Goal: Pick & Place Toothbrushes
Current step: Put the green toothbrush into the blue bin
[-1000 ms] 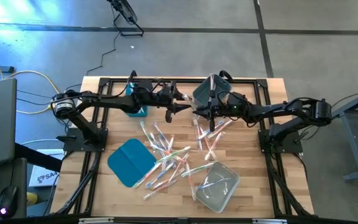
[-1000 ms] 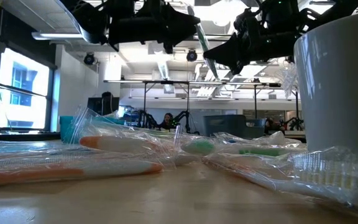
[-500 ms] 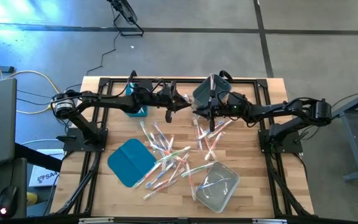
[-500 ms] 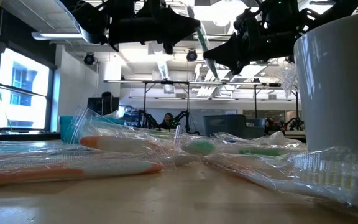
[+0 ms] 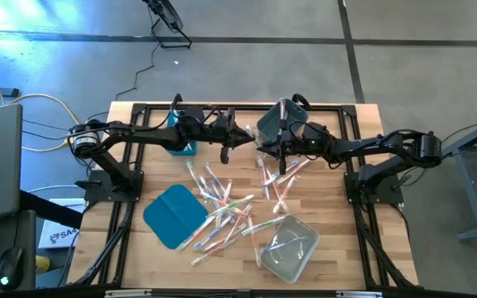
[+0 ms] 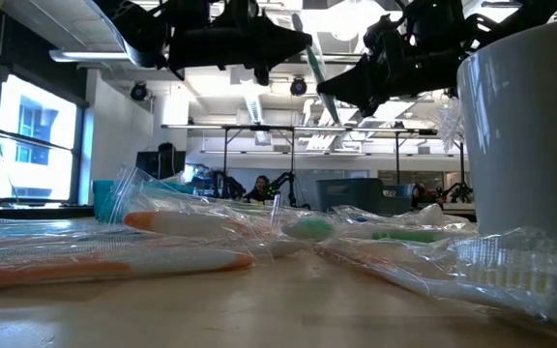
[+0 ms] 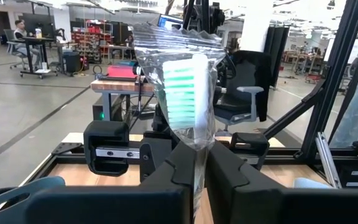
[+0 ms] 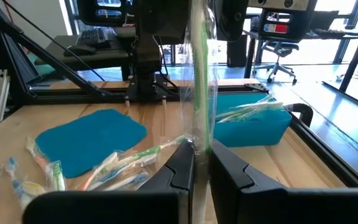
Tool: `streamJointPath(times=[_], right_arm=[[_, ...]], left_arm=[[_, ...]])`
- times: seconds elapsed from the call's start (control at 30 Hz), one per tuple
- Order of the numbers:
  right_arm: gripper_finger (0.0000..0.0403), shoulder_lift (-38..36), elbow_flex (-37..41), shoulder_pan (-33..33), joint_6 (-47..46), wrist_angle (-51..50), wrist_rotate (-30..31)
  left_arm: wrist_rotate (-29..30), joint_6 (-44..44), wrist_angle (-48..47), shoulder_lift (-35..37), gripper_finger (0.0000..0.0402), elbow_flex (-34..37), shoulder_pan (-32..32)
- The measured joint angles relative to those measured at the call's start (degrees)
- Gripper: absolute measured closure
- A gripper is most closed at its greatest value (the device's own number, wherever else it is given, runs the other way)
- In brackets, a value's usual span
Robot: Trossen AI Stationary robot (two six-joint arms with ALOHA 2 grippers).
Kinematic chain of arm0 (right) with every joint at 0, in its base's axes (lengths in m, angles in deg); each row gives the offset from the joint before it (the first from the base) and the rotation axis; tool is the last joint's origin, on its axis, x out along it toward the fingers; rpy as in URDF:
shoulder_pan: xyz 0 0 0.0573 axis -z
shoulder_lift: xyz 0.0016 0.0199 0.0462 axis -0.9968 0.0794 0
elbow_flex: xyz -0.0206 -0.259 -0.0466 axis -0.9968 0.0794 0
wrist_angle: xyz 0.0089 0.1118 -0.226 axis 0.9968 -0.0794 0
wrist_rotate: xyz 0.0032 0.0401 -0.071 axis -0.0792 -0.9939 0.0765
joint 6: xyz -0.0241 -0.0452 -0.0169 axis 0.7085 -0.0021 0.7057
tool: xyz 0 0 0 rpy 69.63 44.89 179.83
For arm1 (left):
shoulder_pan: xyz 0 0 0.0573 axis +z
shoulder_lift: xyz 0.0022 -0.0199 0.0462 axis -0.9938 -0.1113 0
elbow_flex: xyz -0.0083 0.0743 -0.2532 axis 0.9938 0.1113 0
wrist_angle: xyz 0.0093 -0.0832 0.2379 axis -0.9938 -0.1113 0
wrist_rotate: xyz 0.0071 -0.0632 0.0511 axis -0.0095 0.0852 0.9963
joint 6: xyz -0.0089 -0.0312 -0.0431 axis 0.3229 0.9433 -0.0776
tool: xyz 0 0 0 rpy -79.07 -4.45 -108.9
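Everywhere toothbrushes (image 5: 222, 207) — wooden table (image 5: 346, 248)

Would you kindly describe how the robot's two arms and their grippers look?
Both are slim, dark, jointed arms rising from black bases on a black frame. The left gripper and right gripper each have two tapered matte black fingers. Thin dark cables run along the links.
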Motion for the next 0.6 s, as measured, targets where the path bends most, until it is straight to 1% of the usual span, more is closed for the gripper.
streamJointPath(times=[0.13, 0.23, 0.4, 0.6], right_arm=[[0.038, 0.0, 0.0, 0.0, 0.02, -0.02, -0.04], [0.0367, 0.0, 0.0, 0.0, 0.03, -0.02, -0.05], [0.0321, 0.0, 0.0, -0.01, -0.19, -0.02, 1.35], [0.025, 0.0, 0.0, -0.96, -0.28, -0.47, 1.42]], left_arm=[[0.0, 0.0, -0.02, 0.0, 0.0384, 0.0, 0.0], [0.0, 0.0, -0.02, 0.0, 0.0384, 0.0, 0.0], [0.04, 0.02, -0.2, 0.0, 0.0383, 0.0, 0.02], [-0.43, 0.03, -1.68, 0.0, 0.0383, 0.02, 0.09]])
